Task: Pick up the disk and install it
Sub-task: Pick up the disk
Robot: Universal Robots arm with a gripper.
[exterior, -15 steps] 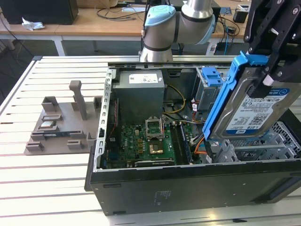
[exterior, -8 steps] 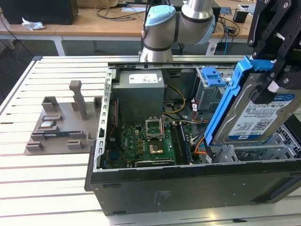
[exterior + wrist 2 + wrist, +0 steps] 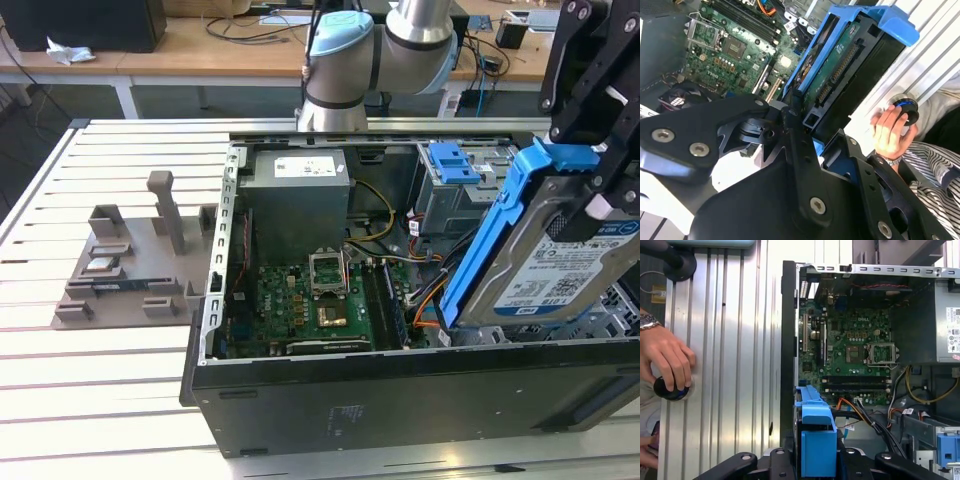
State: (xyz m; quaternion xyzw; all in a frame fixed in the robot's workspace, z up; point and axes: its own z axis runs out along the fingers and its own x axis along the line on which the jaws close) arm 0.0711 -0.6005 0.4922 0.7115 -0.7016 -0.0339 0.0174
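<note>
One disk (image 3: pixel 560 255) clamped in the fingers (image 3: pixel 796 145) over one open PC case (image 3: pixel 350 400); both wrist views catch one hand (image 3: pixel 667 357) on a knob (image 3: pixel 671 390).

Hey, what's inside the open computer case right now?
A green motherboard, a grey power supply and coloured cables. The tilted disk, held over the case at the exterior view's right, hides what lies beneath it.

Bright even light, glare on slatted table (image 3: pixel 725 340), shade inside the case (image 3: pixel 400 390)
</note>
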